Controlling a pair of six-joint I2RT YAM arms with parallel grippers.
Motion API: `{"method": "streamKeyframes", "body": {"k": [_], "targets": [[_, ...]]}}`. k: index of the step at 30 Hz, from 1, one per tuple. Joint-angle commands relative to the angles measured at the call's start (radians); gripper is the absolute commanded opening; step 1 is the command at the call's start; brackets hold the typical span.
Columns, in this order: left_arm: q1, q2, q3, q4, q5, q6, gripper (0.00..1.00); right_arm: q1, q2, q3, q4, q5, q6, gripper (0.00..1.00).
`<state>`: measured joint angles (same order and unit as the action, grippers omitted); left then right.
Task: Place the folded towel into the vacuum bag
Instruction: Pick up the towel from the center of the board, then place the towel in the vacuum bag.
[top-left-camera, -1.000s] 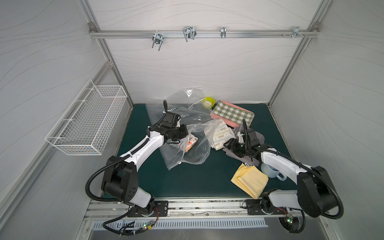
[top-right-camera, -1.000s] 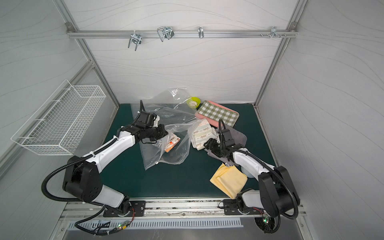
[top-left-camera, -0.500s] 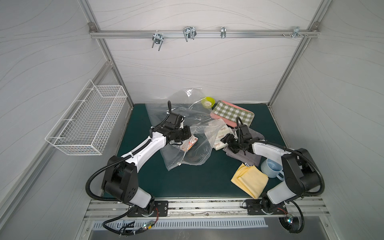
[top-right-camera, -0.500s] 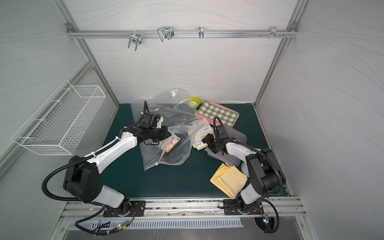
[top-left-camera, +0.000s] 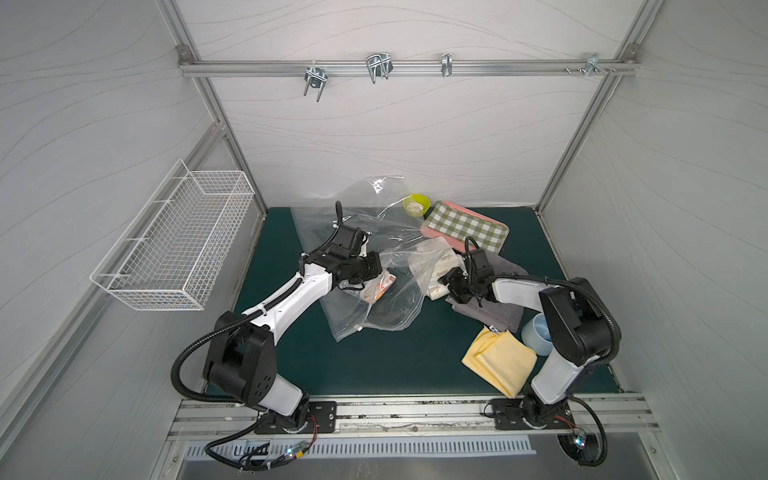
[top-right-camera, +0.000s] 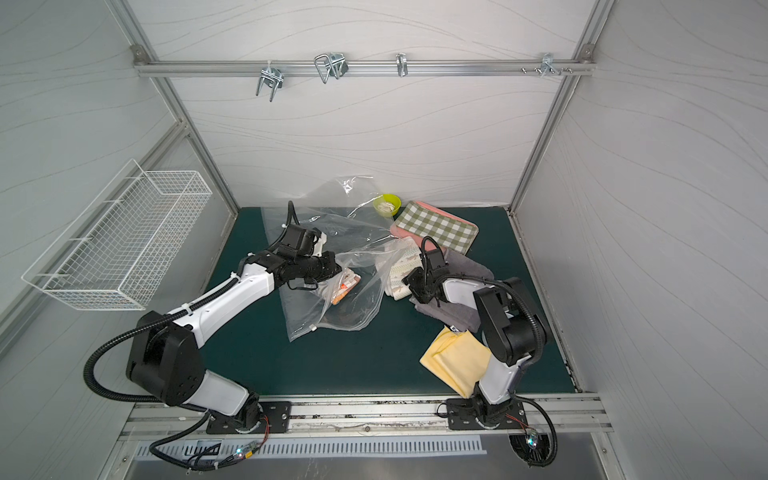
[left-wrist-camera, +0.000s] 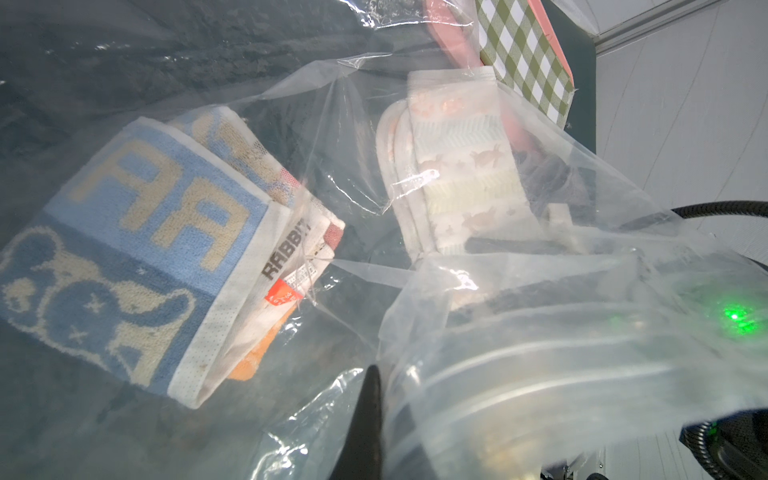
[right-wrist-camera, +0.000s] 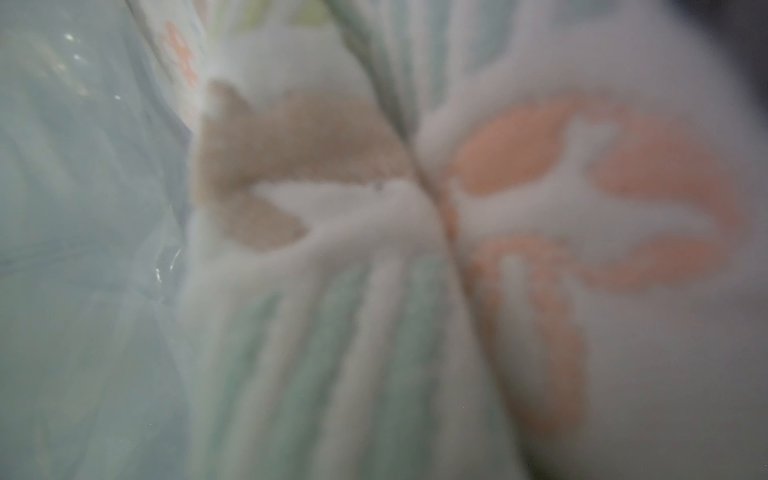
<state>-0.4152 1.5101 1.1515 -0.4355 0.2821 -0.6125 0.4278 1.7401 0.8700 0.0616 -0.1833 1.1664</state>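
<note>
- Right fingers (top-left-camera: 449, 284) had moved in from over the grey cloth (top-left-camera: 500, 309) to the edge of the folded towel (top-left-camera: 435, 270). I couldn't tell whether they were gripping it (the wrist view was all blurred fabric).
- Left fingers (left-wrist-camera: 365, 428) had shifted slightly toward the towel. They were clamped tight on the vacuum bag (top-left-camera: 390, 316), holding its edge lifted.
- The towel lay on the tabletop (top-left-camera: 374, 365) at the bag's mouth, between the bag and the grey cloth, partly under the raised plastic.
- Its long axis ran from the checked tray (top-left-camera: 465, 226) back toward the robot's side, with one short end toward the tray.
- A blue towel (left-wrist-camera: 137, 249) lay inside the bag.
</note>
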Motion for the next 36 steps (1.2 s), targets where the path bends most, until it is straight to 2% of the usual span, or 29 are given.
{"method": "streamKeyframes", "body": {"k": [1, 3, 6, 10, 14, 18, 22, 25, 30, 36], "targets": [[-0.005, -0.001, 0.042, 0.027, -0.004, 0.01, 0.0, -0.007, 0.003, 0.003, 0.096, -0.003, -0.003, 0.28], [-0.005, 0.001, 0.042, 0.027, -0.006, 0.008, 0.0, -0.009, -0.028, -0.003, 0.109, -0.016, -0.045, 0.14], [-0.005, 0.005, 0.04, 0.029, -0.006, 0.006, 0.0, -0.013, -0.1, -0.015, 0.118, -0.055, -0.127, 0.03], [-0.004, 0.017, 0.039, 0.038, 0.001, -0.005, 0.0, -0.018, -0.22, -0.032, 0.099, -0.104, -0.233, 0.0], [-0.005, 0.034, 0.043, 0.044, 0.008, -0.011, 0.0, -0.017, -0.375, -0.012, -0.008, -0.152, -0.381, 0.0], [-0.005, 0.045, 0.044, 0.048, 0.009, -0.012, 0.0, -0.014, -0.542, 0.062, -0.171, -0.131, -0.528, 0.0], [-0.005, 0.054, 0.039, 0.058, 0.011, -0.018, 0.0, 0.004, -0.647, 0.185, -0.28, -0.133, -0.644, 0.0], [-0.005, 0.068, 0.043, 0.064, 0.037, -0.028, 0.0, 0.049, -0.677, 0.283, -0.305, -0.139, -0.705, 0.0], [-0.005, 0.091, 0.056, 0.076, 0.082, -0.04, 0.0, 0.19, -0.665, 0.388, -0.258, -0.179, -0.747, 0.0], [-0.001, 0.102, 0.09, 0.103, 0.161, -0.067, 0.0, 0.321, -0.538, 0.276, -0.126, -0.3, -0.691, 0.0]]}}
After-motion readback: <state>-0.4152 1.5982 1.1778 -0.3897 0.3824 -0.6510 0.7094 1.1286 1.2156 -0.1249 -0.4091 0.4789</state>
